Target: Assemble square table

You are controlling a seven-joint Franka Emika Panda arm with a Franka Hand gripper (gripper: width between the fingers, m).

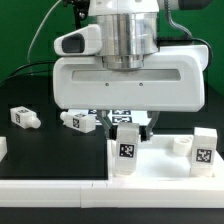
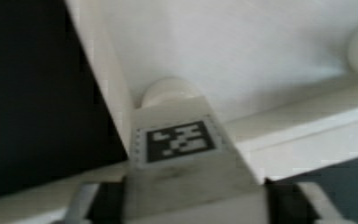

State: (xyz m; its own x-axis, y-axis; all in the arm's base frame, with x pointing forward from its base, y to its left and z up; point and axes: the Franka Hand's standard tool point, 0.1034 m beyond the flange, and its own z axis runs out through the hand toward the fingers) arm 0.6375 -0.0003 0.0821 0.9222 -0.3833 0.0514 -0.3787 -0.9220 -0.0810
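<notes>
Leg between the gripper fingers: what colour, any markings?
White leg with a black-and-white square tag; clearest in the wrist view.

Robotics lab: black table (image 1: pixel 50 155), fiducial tags (image 1: pixel 127 152)

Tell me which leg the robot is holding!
Find the big white arm mid-picture; its tool hangs over the square top. The held leg stands upright in its grip, tag facing the camera. Only it is gripped: the first loose leg and second loose leg lie flat toward the exterior view's left, and the standing leg at its right is free.
</notes>
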